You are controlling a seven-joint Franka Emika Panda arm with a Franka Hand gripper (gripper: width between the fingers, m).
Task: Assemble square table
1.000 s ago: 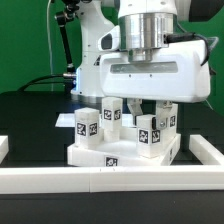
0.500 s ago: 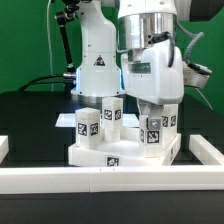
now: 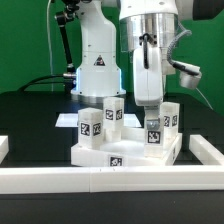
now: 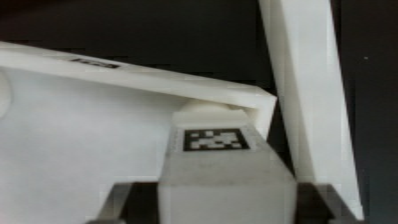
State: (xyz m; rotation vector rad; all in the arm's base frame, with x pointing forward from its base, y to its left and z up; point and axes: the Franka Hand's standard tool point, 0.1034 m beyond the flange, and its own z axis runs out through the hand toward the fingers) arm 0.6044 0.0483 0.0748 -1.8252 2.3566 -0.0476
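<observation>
The white square tabletop (image 3: pixel 100 152) lies on the black table with its rims up. Three white tagged legs stand on it: one at the exterior view's left (image 3: pixel 88 125), one at the back middle (image 3: pixel 113 112) and one at the right (image 3: pixel 171 117). My gripper (image 3: pixel 151 114) reaches straight down and is shut on a fourth leg (image 3: pixel 152 132), upright at the tabletop's front right corner. In the wrist view this leg (image 4: pixel 222 165) sits between my two dark fingers (image 4: pixel 134 203), with its tag facing the camera, over the tabletop's corner (image 4: pixel 107 105).
Long white border bars run along the front (image 3: pixel 110 181), the left (image 3: pixel 3 148) and the right (image 3: pixel 206 151); one also shows in the wrist view (image 4: pixel 302 70). The arm's white base (image 3: pixel 98 62) stands behind. A bit of the marker board (image 3: pixel 66 119) shows at the left.
My gripper has turned about its vertical axis, from broadside to edge-on, with the leg in it. The leg has stayed at the same corner of the tabletop.
</observation>
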